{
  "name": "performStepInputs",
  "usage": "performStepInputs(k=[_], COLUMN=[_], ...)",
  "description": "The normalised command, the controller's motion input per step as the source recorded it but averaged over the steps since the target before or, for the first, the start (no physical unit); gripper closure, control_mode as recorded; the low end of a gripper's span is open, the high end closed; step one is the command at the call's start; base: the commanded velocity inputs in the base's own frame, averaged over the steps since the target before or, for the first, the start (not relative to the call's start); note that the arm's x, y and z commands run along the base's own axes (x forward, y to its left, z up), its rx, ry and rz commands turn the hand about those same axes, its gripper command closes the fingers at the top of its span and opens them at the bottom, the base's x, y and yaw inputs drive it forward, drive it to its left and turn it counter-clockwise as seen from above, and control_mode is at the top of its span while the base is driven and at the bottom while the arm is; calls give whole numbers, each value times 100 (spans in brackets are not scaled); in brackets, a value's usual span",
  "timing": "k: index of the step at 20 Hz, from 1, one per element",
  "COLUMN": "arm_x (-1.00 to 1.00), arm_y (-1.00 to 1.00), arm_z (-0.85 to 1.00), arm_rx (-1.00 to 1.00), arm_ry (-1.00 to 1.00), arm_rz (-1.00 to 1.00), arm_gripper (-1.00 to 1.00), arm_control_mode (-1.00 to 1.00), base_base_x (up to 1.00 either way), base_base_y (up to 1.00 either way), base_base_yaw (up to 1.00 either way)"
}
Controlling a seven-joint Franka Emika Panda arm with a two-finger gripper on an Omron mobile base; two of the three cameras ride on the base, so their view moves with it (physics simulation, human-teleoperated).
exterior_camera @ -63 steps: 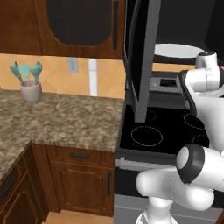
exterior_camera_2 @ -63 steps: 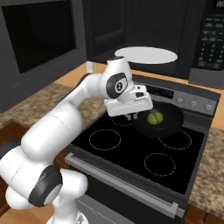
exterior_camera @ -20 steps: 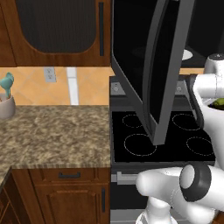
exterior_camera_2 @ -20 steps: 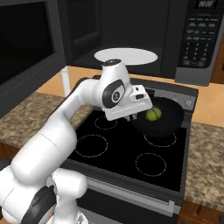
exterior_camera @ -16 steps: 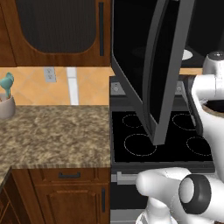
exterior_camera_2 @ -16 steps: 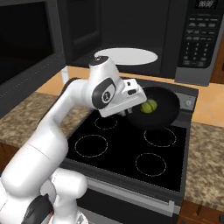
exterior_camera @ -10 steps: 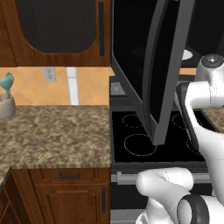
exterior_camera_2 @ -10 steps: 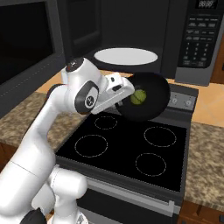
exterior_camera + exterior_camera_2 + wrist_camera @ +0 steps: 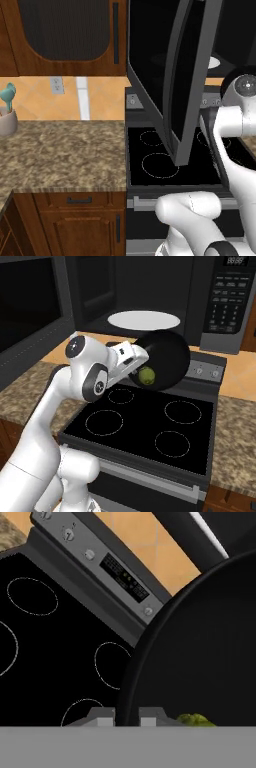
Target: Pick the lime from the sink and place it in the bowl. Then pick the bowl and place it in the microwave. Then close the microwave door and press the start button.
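Note:
My gripper [image 9: 134, 360] is shut on the rim of the black bowl [image 9: 167, 356], which it holds tilted above the back of the stove. The yellow-green lime [image 9: 146, 375] rests in the bowl's lower side. In the hand view the bowl [image 9: 200, 647] fills the right half, its rim runs between my fingertips [image 9: 102, 716], and the lime [image 9: 195, 719] peeks up at the bottom. The microwave [image 9: 227, 301] is just behind the bowl, with a white turntable plate [image 9: 144, 319] inside. Its door [image 9: 187, 75] [image 9: 30, 306] stands open to the left. The sink is out of view.
A black cooktop [image 9: 145, 426] with several burner rings lies under the bowl, and its grey control strip [image 9: 115, 572] runs along the back. A granite counter [image 9: 60, 150] extends to the left and carries a cup of teal utensils [image 9: 6, 117].
The arm has raised the bowl off the cooktop and up toward the microwave opening. The bowl has tilted steeply, and the lime has rolled to its low side.

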Motion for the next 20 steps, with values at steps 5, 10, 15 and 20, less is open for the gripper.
performStepInputs(k=[5,10,15,20], arm_x=[-1,-1,6,15], arm_y=[-2,28,29,7], arm_z=[28,94,36,-7], arm_rx=[16,-1,-9,-4], arm_ry=[8,21,11,-8], arm_rz=[13,27,31,26], arm_gripper=[100,100,100,100], arm_control_mode=[-100,-100,-100,-100], base_base_x=[0,0,0,0], base_base_y=[0,0,0,0], base_base_yaw=[0,0,0,0])
